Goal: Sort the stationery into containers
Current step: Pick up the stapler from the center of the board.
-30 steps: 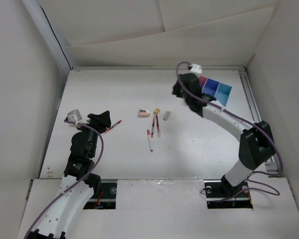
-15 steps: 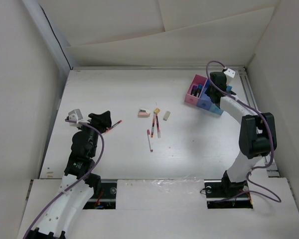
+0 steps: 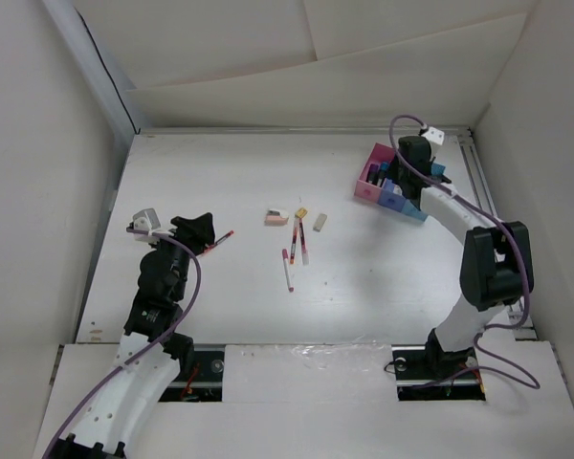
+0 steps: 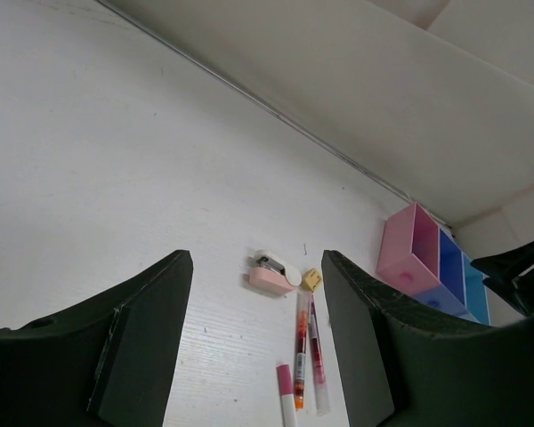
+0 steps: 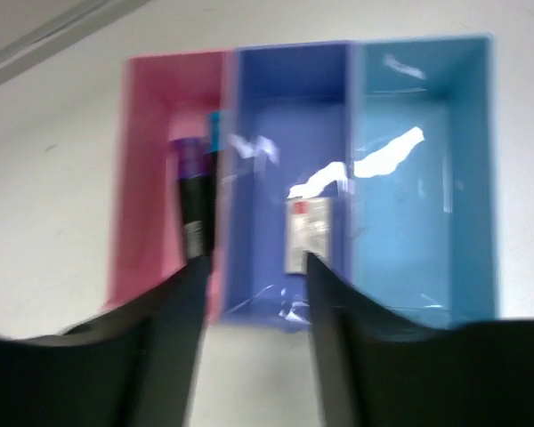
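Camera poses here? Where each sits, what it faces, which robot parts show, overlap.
Top external: above and behind the bases, looking down at the table; left arm and right arm show.
Left wrist: low on the left arm, facing pens and tray across the table; open jaws frame the bottom.
Right wrist: above the tray, looking down into it; jaws at the bottom edge.
Shared: all three see the tray.
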